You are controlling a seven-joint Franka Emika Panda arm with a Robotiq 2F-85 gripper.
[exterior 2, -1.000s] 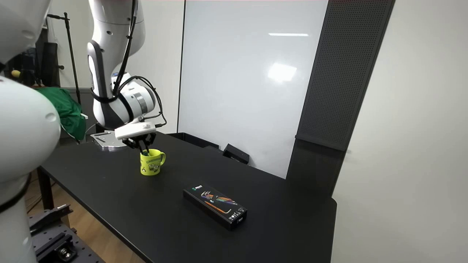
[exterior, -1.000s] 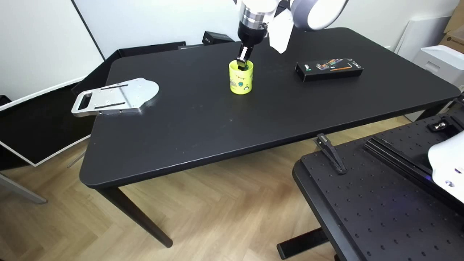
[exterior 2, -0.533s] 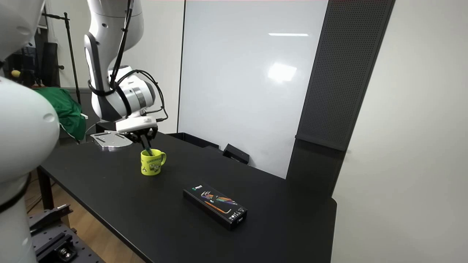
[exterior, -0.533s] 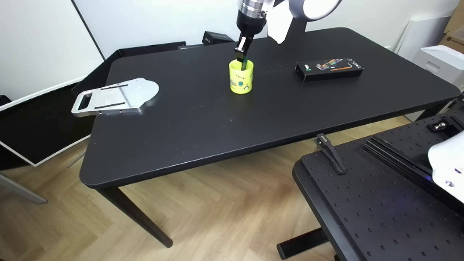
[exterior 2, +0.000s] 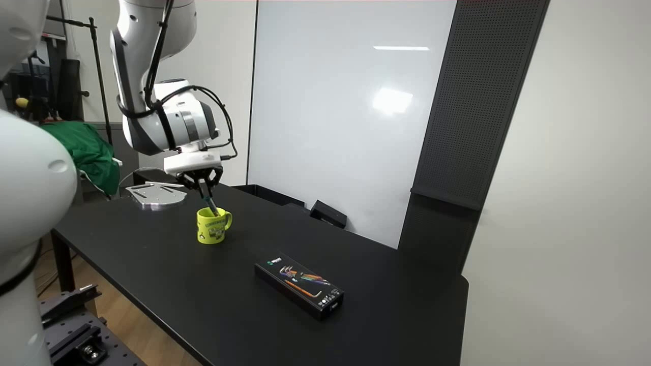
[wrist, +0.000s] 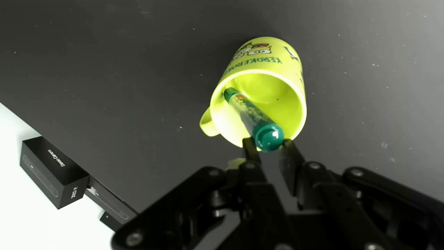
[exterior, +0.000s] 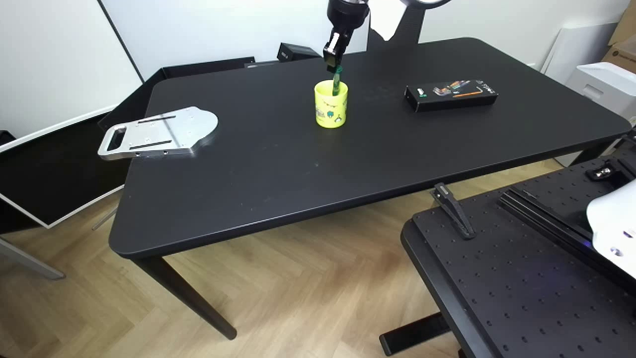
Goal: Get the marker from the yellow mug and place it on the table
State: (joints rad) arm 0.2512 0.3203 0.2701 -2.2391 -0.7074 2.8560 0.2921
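The yellow mug stands upright on the black table; it also shows in an exterior view and in the wrist view. The marker, green-ended with a clear patterned barrel, is tilted, its lower end inside the mug near the handle side. Its upper part shows above the rim in both exterior views. My gripper is shut on the marker's upper green end, above the mug rim. The gripper also shows in both exterior views.
A black box with coloured tool pictures lies on the table, also in an exterior view. A silver metal plate lies at one table end. A small black box sits beyond the edge. A black perforated panel stands nearby.
My gripper has risen from inside the mug's mouth to above the rim. The marker has come up with it, so more of it shows. The mug stays almost in place.
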